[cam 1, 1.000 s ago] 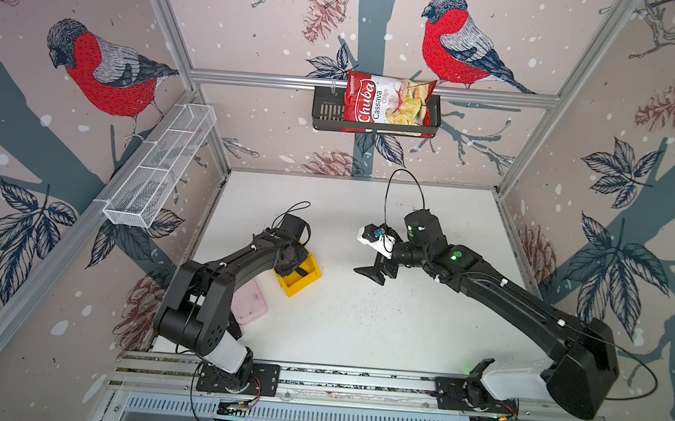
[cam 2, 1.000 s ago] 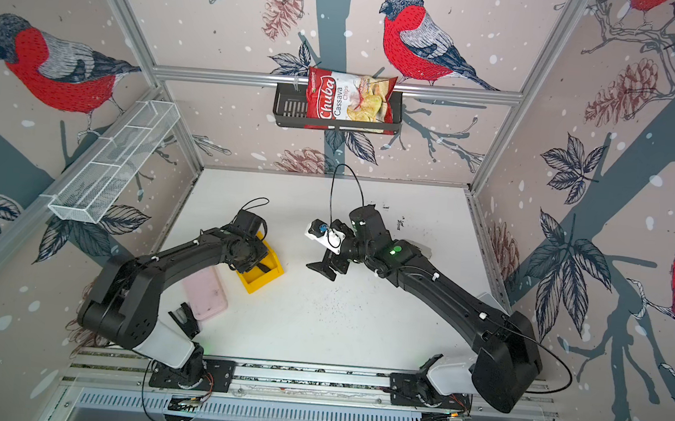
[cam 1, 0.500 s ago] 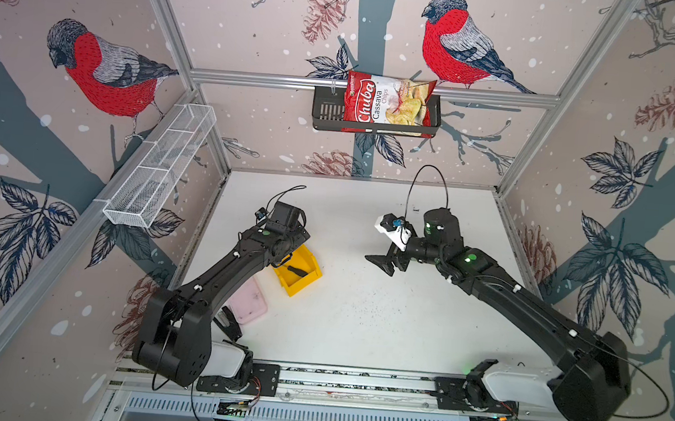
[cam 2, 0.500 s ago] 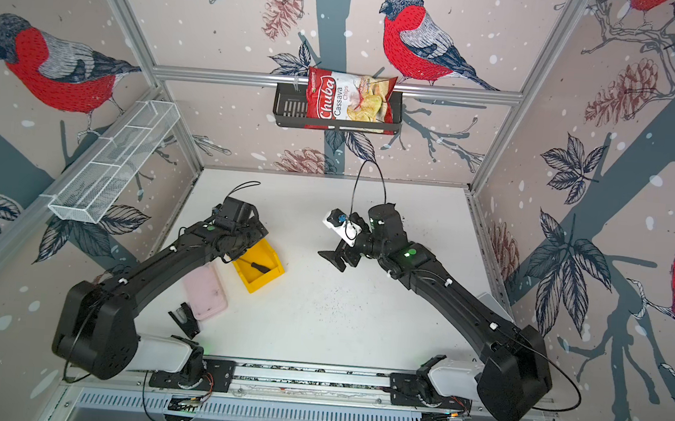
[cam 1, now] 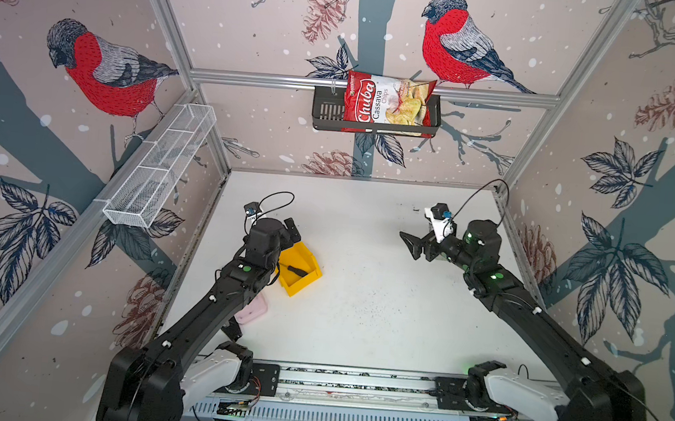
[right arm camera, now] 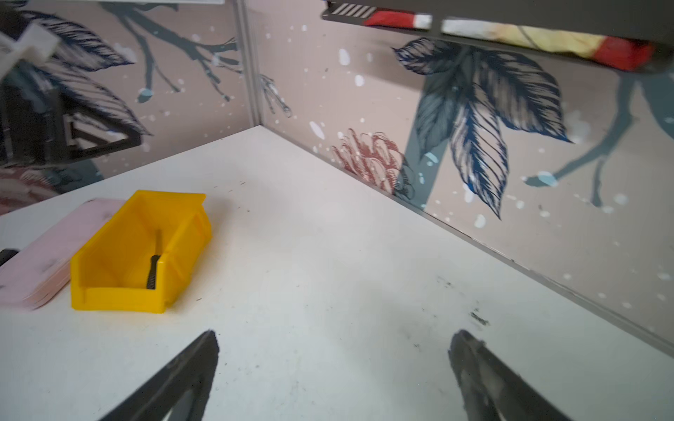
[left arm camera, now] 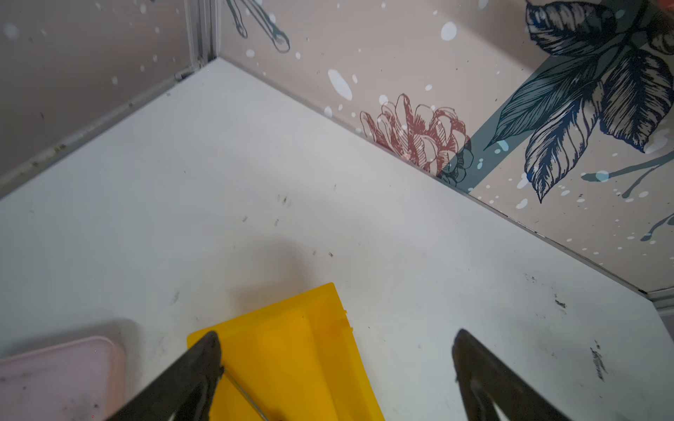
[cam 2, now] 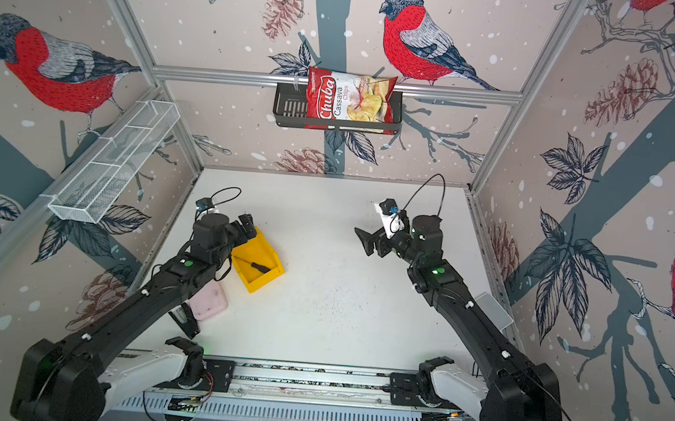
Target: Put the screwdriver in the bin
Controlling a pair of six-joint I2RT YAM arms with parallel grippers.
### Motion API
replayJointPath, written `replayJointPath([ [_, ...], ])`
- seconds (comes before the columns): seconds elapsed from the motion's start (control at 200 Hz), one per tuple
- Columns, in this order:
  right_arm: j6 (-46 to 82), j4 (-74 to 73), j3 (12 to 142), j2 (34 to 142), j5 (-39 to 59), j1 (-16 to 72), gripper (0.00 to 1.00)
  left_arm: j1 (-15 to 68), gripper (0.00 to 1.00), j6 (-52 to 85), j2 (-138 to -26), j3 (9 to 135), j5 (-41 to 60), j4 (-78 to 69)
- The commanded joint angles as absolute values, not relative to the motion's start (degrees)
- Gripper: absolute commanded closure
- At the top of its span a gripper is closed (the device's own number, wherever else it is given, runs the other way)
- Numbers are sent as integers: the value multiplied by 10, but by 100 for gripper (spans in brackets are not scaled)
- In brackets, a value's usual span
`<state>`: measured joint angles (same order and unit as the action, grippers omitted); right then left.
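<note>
**The screwdriver (cam 1: 296, 270) rests in the bin (cam 1: 300, 288)**

We find the left gripper (left arm camera: 337, 338) above the bin's far rim, jaws apart and empty. The screwdriver lies inside the bin. Well right of the bin, the right gripper (cam 1: 411, 246) hangs spread, holding nothing.

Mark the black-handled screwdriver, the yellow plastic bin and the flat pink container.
black-handled screwdriver (right arm camera: 152, 273): right wrist view, ribbed handle.
yellow plastic bin (right arm camera: 116, 299): right wrist view, low front wall.
flat pink container (right arm camera: 54, 248): right wrist view, top face.

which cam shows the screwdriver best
The right wrist view: the screwdriver lies unobstructed inside the yellow bin, handle and shaft visible. Both top views show it small; the left wrist view catches only its thin shaft.
</note>
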<state>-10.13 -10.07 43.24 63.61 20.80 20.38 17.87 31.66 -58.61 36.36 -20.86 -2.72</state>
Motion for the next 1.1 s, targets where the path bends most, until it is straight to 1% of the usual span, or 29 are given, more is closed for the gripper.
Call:
replayJointPath([
  [0.0, -36, -165, 405, 622, 130, 176, 0, 177, 2, 191, -555, 311, -245, -189],
  [0.18, 15, -254, 306, 595, 39, 105, 0, 164, 2, 108, -533, 240, -239, -278],
  [0.235, 30, -288, 277, 590, 0, 84, 0, 162, 2, 78, -531, 211, -239, -313],
  [0.315, 61, -311, 240, 587, -82, 62, 0, 158, 2, 45, -528, 167, -229, -363],
  [0.41, 71, -361, 188, 591, -130, 47, 0, 153, 2, 21, -530, 121, -222, -424],
  [0.595, 93, -473, 121, 626, -151, 36, 0, 144, 1, -14, -572, 67, -221, -543],
  [0.785, 81, -550, 102, 679, -187, 36, 0, 143, 2, -28, -643, 42, -219, -653],
  [0.966, 52, -617, 104, 735, -174, 36, 0, 121, 1, -47, -733, 44, -205, -748],
  [1.096, 41, -644, 114, 769, -155, 35, 1, 99, 1, -56, -793, 74, -179, -776],
])
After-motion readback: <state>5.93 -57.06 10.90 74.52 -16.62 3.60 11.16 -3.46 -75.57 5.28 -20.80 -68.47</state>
